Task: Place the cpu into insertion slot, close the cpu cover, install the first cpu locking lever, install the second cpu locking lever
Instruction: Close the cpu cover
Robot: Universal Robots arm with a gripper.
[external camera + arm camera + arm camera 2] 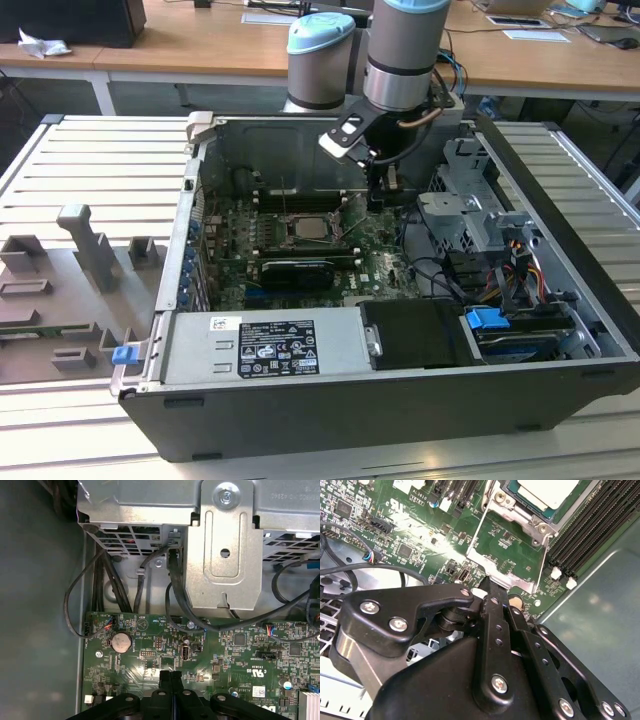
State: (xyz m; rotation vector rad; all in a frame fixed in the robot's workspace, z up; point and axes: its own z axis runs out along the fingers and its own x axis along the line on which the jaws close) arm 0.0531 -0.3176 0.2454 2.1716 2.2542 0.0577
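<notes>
Second wrist view: gripper [492,587] fingers pressed flat together, no gap, nothing seen between the pads. Tips sit right at the free edge of the cpu cover [492,566]; touching or just shy, can't tell. Shut like that they make one narrow tip, which reads as a pusher stance rather than a grasp. Cover stands swung open off the insertion slot [511,489], board showing through its cut-out, so the socket is exposed. cpu [547,490] already lies in the slot, pale face up, flat. Thin wire lever [479,527] runs along the cover's side, unlatched as far as I can judge. Black memory slots [590,530] just beside the socket.

First wrist view: shut fingertips over the motherboard [150,655], coin cell [120,642] near, drive cage [220,555] and black cables [75,595] beyond.

Exterior view: arm reaches down into the open tower case [400,400], which lies on its side so the board faces up. cpu at 8 o'clock of the gripper, near; drive cage at 3 o'clock; long black card [295,270] at 6 o'clock of the cpu. Placement looks done, cover not yet closed.
</notes>
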